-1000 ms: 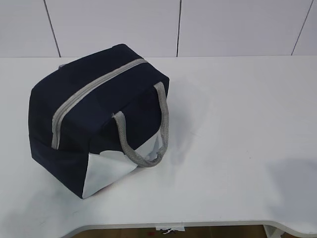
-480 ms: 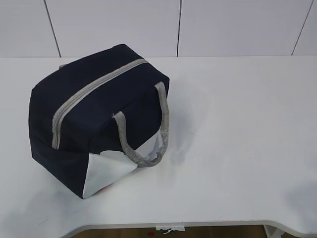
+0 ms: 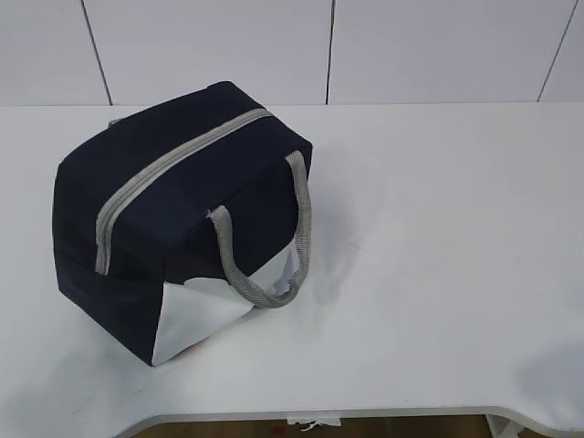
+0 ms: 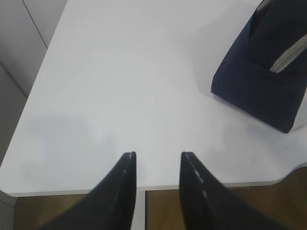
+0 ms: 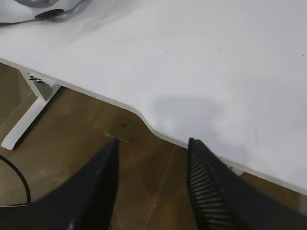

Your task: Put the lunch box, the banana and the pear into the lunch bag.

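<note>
The navy lunch bag (image 3: 173,214) stands on the left half of the white table (image 3: 438,228), its grey zipper (image 3: 164,169) shut along the top and a grey handle (image 3: 274,255) hanging over the white side panel. A corner of the lunch bag (image 4: 264,81) shows at the upper right of the left wrist view. My left gripper (image 4: 157,155) hangs open and empty over the table's front edge, apart from the bag. My right gripper (image 5: 153,143) is open and empty above the floor, just off the table edge. The lunch box, banana and pear are out of view. Neither gripper shows in the exterior view.
The table's curved front edge (image 5: 144,120) and a white table leg (image 5: 29,115) show in the right wrist view over the brown wooden floor (image 5: 72,129). A white panelled wall (image 3: 328,50) stands behind the table.
The shadow at the table's lower right has shrunk toward the corner. The handle on the bag has not shifted. The bag itself has not moved.
</note>
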Controlling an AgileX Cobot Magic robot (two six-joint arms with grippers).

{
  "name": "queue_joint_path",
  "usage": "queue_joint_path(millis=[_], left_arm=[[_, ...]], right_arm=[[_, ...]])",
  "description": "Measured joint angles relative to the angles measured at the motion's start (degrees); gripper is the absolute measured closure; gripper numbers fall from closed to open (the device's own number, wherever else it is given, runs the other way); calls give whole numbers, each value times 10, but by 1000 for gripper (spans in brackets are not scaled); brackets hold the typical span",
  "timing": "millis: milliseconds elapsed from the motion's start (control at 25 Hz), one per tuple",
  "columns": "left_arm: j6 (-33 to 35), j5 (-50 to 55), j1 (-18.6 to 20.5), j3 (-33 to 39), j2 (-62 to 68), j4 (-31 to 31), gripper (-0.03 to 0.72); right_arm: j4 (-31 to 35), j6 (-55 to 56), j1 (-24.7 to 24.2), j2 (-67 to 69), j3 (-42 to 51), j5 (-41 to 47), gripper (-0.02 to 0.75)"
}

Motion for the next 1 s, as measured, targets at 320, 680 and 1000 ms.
queue_joint_path(millis=[320, 680, 1000], left_arm=[[0, 0, 0, 0, 0, 0, 449], [0, 0, 0, 0, 0, 0, 449], [0, 0, -5, 0, 0, 0, 449]], right_arm=[[0, -1, 0, 0, 23, -54, 383], [-1, -1, 0, 0, 24, -59, 384], [-2, -1, -44, 0, 24, -62, 385]])
